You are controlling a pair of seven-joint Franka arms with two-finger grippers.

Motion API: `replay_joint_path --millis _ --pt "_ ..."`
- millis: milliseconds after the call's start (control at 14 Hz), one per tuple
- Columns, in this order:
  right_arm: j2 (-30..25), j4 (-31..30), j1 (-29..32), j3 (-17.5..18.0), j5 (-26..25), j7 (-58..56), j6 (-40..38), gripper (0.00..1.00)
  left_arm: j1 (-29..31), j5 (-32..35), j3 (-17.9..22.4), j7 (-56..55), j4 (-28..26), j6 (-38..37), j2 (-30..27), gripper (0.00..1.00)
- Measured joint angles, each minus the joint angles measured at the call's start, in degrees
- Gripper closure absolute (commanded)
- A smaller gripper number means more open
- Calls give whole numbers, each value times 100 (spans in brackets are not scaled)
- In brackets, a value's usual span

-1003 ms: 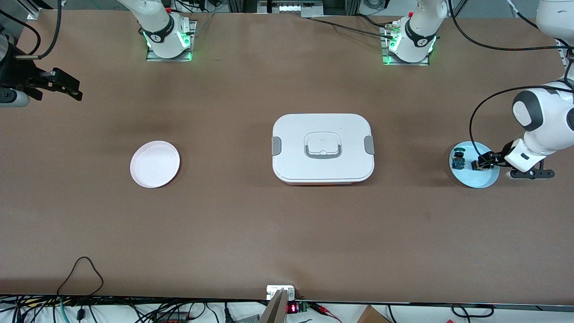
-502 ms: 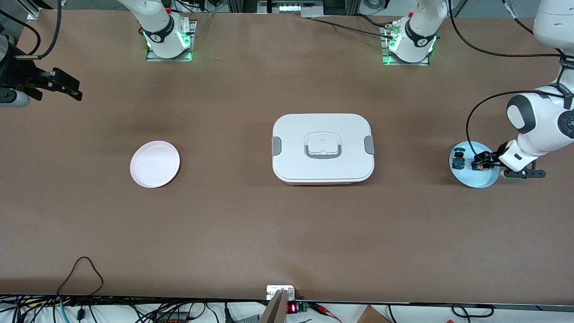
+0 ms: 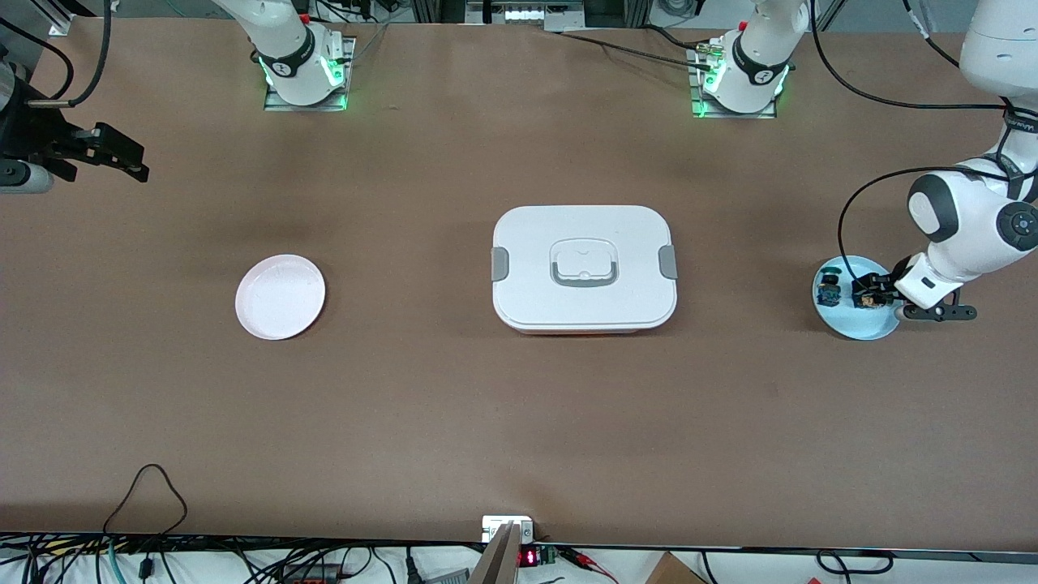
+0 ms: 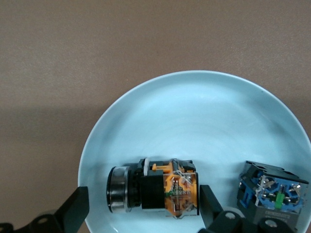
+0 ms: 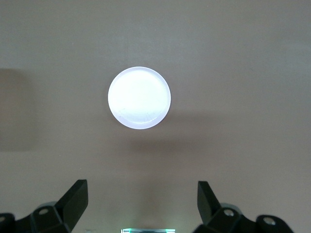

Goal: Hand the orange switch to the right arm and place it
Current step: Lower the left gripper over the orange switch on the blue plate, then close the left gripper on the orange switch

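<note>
1. Black right gripper [image 3: 122, 158]: up over the table's [image 3: 454, 405] right-arm end, waiting; fingers [image 5: 75, 201] spread wide, nothing between them.
2. Pale pink plate [image 3: 280, 296]: on the table toward the right arm's end, bare; also seen in the right wrist view [image 5: 139, 97].
3. White lidded box [image 3: 584, 268]: mid-table, grey latch at each end, handle recess on the lid.
4. Light blue plate [image 3: 868, 328]: at the left arm's end; holds two switches, apart from each other.
5. Blue switch [image 3: 828, 290]: on the blue plate, toward the box.
6. Orange switch [image 3: 866, 301]: lying on its side on the blue plate [image 4: 204, 116]; black collar, orange body [image 4: 170, 191].
7. Left gripper [image 3: 874, 290]: low over the blue plate, fingers [image 4: 206, 204] wide apart, one each side of the orange switch; contact can't be told, no grip.
</note>
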State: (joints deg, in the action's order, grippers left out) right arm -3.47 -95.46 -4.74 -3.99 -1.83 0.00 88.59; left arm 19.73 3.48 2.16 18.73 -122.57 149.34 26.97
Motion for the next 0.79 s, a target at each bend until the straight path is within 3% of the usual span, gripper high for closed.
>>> replay_joint_path --millis 215,358,430,502,573,788 --pt "0 0 0 0 0 0 0 0 0 0 0 2 -6 151 55 12" --pt "0 0 0 0 0 0 0 0 0 0 -4 5 -6 185 99 22" --pt "0 0 0 0 0 0 0 0 0 0 -7 5 -6 198 118 33" --pt "0 0 0 0 0 -1 0 0 0 0 -10 5 -6 207 132 55" --pt "0 0 0 0 0 -1 0 0 0 0 -10 5 -6 209 136 70" --pt "0 0 0 0 0 -1 0 0 0 0 -17 7 5 221 132 74"
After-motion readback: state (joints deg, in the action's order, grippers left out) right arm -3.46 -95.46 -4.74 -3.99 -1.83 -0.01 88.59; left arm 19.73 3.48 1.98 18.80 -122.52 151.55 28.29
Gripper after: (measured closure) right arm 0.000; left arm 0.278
